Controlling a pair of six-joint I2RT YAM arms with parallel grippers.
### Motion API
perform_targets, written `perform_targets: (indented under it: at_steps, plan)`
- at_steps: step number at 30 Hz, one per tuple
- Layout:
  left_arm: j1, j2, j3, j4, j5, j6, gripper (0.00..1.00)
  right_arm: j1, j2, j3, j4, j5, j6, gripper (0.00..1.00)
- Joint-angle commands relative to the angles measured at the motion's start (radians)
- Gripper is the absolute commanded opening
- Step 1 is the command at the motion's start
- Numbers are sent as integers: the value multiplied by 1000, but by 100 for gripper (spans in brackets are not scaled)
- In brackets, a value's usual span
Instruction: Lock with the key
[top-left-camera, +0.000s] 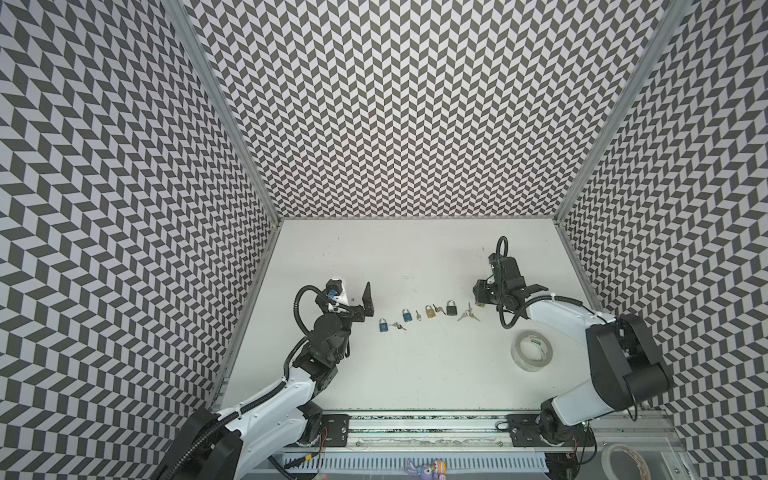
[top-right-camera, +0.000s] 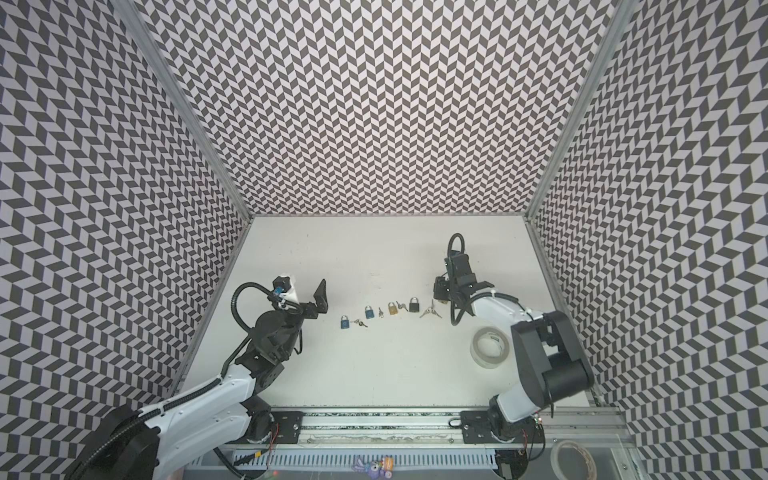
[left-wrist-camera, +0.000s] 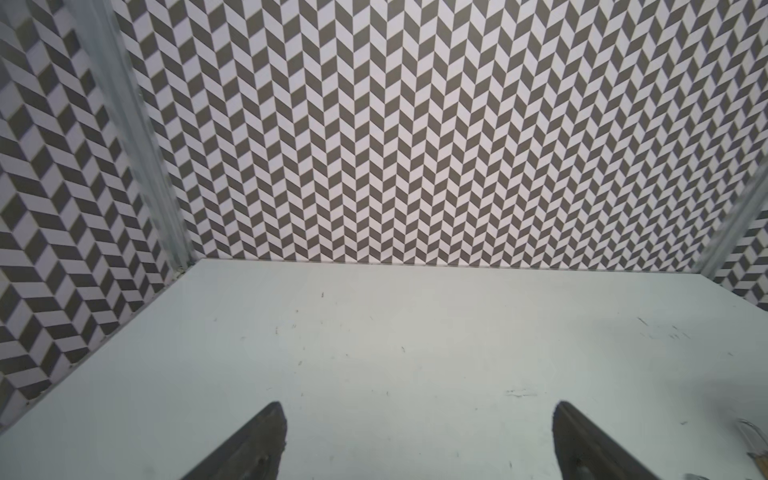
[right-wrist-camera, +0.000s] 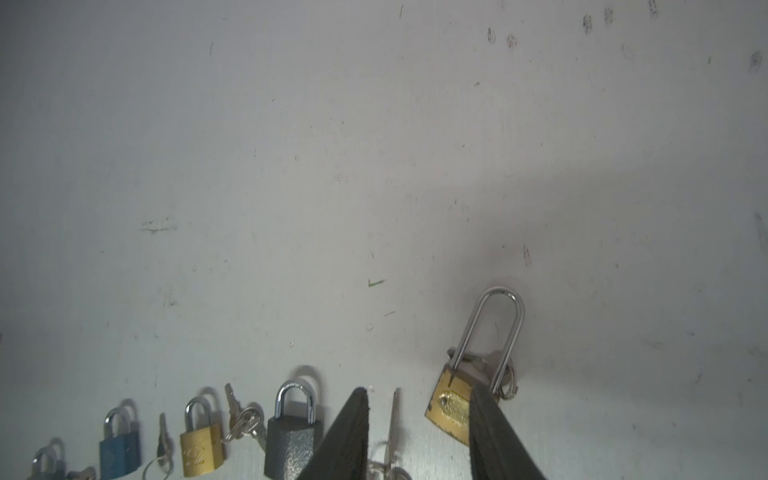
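Observation:
A brass padlock (right-wrist-camera: 449, 409) with a long steel shackle lies at the right end of a row of locks; a key ring (right-wrist-camera: 509, 384) pokes out from under it. My right gripper (right-wrist-camera: 419, 390) hovers low over it, open at a narrowed gap. A silver key (right-wrist-camera: 394, 415) lies on the table between the fingers, and one finger covers the lock's corner. In both top views this gripper (top-left-camera: 478, 296) (top-right-camera: 441, 293) sits just above that padlock (top-left-camera: 480, 304). My left gripper (left-wrist-camera: 417, 405) (top-left-camera: 364, 305) stands wide open and empty, left of the row.
The row also holds a black padlock (top-left-camera: 451, 308), a small brass padlock (top-left-camera: 430, 311) and two blue padlocks (top-left-camera: 407, 315) (top-left-camera: 383, 324), each with keys beside it. A tape roll (top-left-camera: 532, 348) lies near the right arm. Patterned walls enclose the table (top-left-camera: 415, 374).

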Motion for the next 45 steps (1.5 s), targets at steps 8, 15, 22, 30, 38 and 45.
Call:
perform_targets:
  at_steps: [8,15,22,30,38,45]
  plan:
    - [-67,-19,7,-37,-4,-53,100,3,127,99,-68,88,-17,31]
    - [-68,-52,3,-56,-26,-47,100,5,183,123,-88,73,-32,26]
    - [-67,-64,-6,-60,-33,-56,100,20,225,136,-134,100,-57,24]
    - [-68,-74,-16,-65,-36,-58,100,16,217,121,-198,189,-59,6]
    - [-67,-87,-20,-72,-40,-58,100,26,205,144,-211,154,-57,5]
    - [-67,-94,-21,-76,-47,-60,100,99,217,163,-224,140,-26,5]
